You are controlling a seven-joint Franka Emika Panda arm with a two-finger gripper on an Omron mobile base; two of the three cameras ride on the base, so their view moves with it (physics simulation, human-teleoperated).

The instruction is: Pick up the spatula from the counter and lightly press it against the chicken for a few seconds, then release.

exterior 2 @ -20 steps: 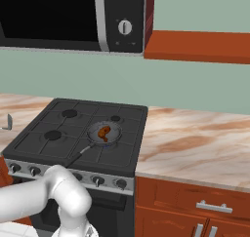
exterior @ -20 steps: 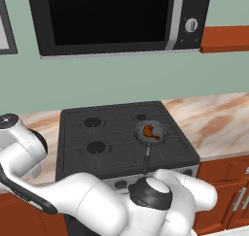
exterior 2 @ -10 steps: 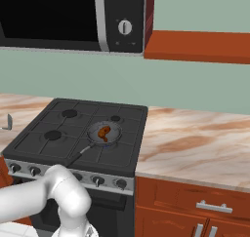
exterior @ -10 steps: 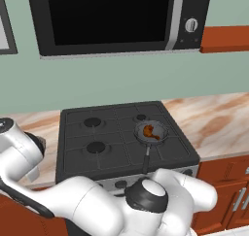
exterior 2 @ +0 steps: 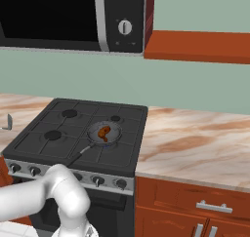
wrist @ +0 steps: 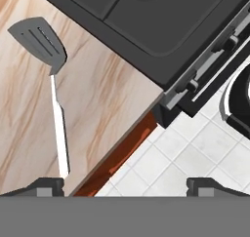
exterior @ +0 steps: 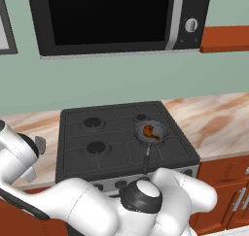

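The spatula (wrist: 53,99) lies flat on the marble counter left of the stove, its grey slotted head (wrist: 38,40) away from me and its pale handle running toward my left fingertip (wrist: 46,185). My gripper (wrist: 127,186) hangs open above the counter's front edge, with nothing between the fingers. The spatula's head (exterior: 40,143) peeks out beside my arm in the left base view, and the spatula (exterior 2: 8,122) also sits at the far left edge of the right base view. The browned chicken (exterior: 150,131) (exterior 2: 104,131) rests in a small pan (exterior: 159,133) (exterior 2: 114,133) on the stove's front right burner.
The black stove (exterior: 112,147) (wrist: 161,31) has knobs along its front (wrist: 215,60). The pan's dark handle (exterior: 146,157) points toward me. A microwave (exterior: 112,16) hangs over the stove. Marble counter (exterior 2: 195,143) extends to the right; white floor tiles (wrist: 185,153) lie below.
In the left base view my arm's link at the left edge has sunk slightly lower. The spatula, pan and chicken have not moved.
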